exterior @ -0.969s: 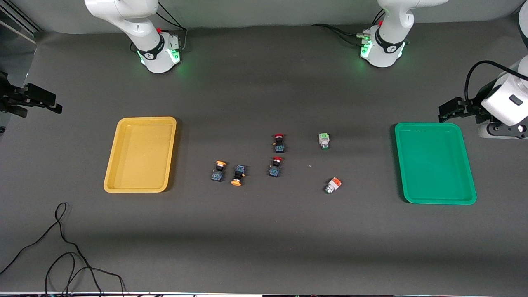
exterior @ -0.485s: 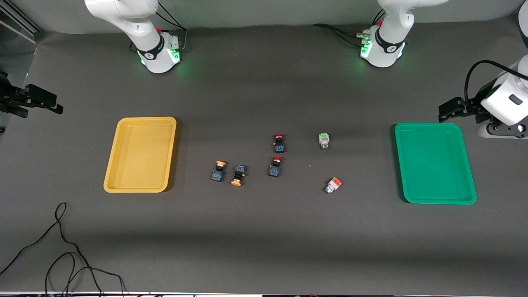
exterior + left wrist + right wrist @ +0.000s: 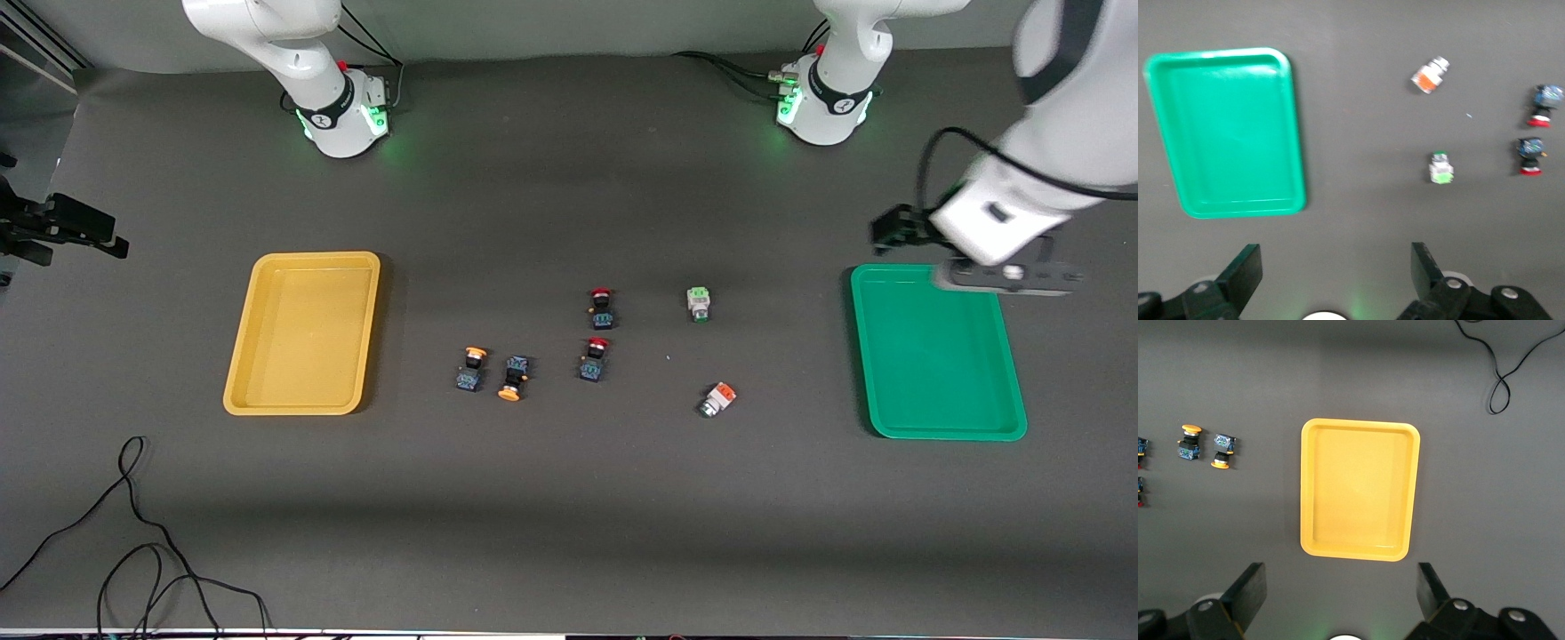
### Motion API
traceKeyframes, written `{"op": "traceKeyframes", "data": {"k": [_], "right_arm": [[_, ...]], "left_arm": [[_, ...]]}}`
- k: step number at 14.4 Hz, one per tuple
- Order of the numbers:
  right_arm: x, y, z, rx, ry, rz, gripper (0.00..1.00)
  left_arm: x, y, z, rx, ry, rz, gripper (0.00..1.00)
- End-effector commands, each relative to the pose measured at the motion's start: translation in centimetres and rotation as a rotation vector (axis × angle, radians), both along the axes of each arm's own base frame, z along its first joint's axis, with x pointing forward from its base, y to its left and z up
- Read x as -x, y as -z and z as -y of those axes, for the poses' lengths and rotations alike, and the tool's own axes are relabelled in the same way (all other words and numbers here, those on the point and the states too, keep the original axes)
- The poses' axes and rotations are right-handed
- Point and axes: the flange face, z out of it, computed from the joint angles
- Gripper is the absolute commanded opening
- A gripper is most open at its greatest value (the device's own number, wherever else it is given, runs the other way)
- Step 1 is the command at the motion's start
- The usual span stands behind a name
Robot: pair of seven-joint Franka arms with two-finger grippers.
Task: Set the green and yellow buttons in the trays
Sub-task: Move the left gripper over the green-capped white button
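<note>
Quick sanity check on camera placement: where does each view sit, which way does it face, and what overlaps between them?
Front view: high across the table, facing both bases; shows yellow tray, green tray, all buttons, left tool, right tool.
Left wrist view: looks down past its open tool at the green tray and white-bodied buttons.
Right wrist view: looks down past its open tool at the yellow tray and yellow-capped buttons.
Both wrist views catch the red-capped buttons.

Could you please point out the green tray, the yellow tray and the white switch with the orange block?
green tray [image 3: 935, 356], front view, on its bare floor.
yellow tray [image 3: 302, 333], front view, on its bare floor.
white switch with the orange block [image 3: 718, 399], front view, on the middle of its body.
</note>
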Motion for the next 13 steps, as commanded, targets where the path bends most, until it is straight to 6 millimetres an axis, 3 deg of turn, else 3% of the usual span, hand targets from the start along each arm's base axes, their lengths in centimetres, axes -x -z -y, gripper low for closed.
{"op": "traceKeyframes", "data": {"k": [1,4,7,8,10,13], "right_arm": [[-0.4,-0.7,0.5,0.001,-0.002,0.014,1.00],[-0.4,-0.7,0.7,0.001,0.001,0.016,1.00],[-0.5,-0.7,0.7,-0.003,0.002,0.018,1.00],[-0.5,-0.7,0.7,-0.003,0.002,0.016,1.00],[-0.5,-0.7,0.9,-0.003,0.006,0.019,1.00],[-0.6,-0.6,0.9,-0.002,0.007,0.019,1.00]], "left_arm": [[2.5,1.4,4.3,0.046,-0.045,-0.018,0.99],[6.8,2.2,13.5,0.033,-0.063,0.013,0.99],[10.4,3.9,19.0,0.028,-0.103,0.034,0.99],[11.2,4.5,20.2,0.028,-0.097,0.039,1.00],[11.2,6.4,20.0,0.026,-0.099,0.047,1.00],[10.7,10.8,19.9,0.012,-0.099,0.060,1.00]]}}
